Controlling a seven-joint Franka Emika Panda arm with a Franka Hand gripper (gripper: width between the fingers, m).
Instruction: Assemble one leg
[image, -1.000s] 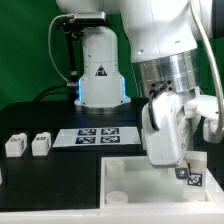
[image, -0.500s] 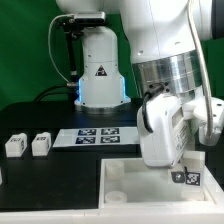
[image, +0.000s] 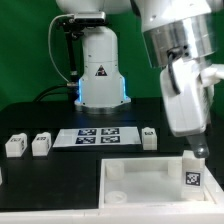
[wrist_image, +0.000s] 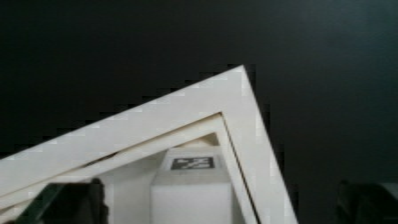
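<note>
A small white leg (image: 190, 172) with a tag on its face stands upright in the near corner of the large white square panel (image: 140, 180), at the exterior view's right. My gripper (image: 198, 151) hangs just above the leg, open, with its jaws clear of it. In the wrist view the leg (wrist_image: 192, 185) stands inside the panel's corner (wrist_image: 178, 115). It sits between my two dark fingers (wrist_image: 71, 203), which are spread wide, so the gripper (wrist_image: 222, 206) holds nothing.
Two more legs (image: 13, 145) (image: 40, 145) lie on the black table at the exterior view's left. A third (image: 149, 137) lies beside the marker board (image: 97, 136). The robot base (image: 100, 70) stands behind.
The gripper has let go of the leg and risen up and to the exterior view's right. The leg stays upright in the panel's corner, and a leg behind the arm has come into view.
</note>
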